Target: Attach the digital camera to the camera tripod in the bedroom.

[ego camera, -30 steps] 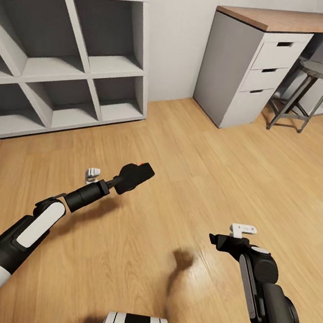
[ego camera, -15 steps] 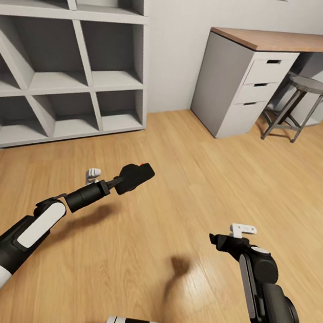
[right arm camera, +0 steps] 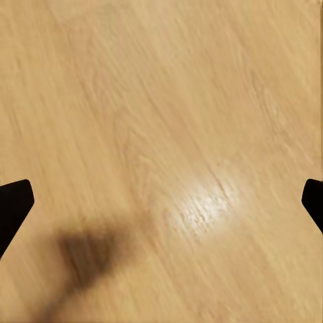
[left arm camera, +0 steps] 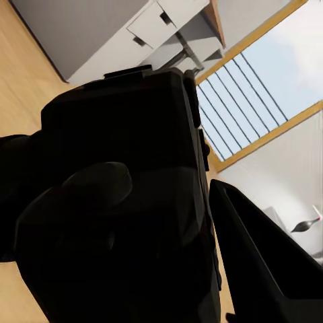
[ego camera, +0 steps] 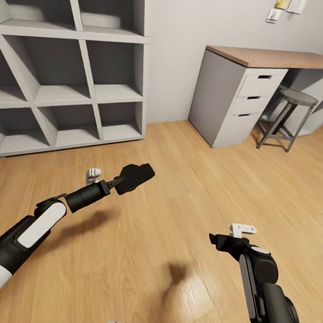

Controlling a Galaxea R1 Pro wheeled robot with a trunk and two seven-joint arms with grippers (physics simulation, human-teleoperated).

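My left gripper (ego camera: 130,176) is shut on the small black digital camera (ego camera: 135,177), held out over the wood floor; its red button (ego camera: 142,165) shows on top. In the left wrist view the camera's black body (left arm camera: 128,195) sits between the fingers (left arm camera: 262,262). My right gripper (ego camera: 215,238) hangs low over the floor at the right, open, its black fingertips (right arm camera: 13,205) wide apart with bare wood between them. The camera tripod is out of view.
White cubby shelves (ego camera: 64,85) stand at the left against the white wall. A grey drawer unit (ego camera: 238,100) under a wood desktop (ego camera: 280,57) and a metal stool (ego camera: 287,118) stand at the right. Light wood floor (ego camera: 194,182) stretches between them.
The head view has tilted up and shifted: shelves, desk and stool sit lower in the picture and wall pictures appear at the top. Both arms hold the same pose.
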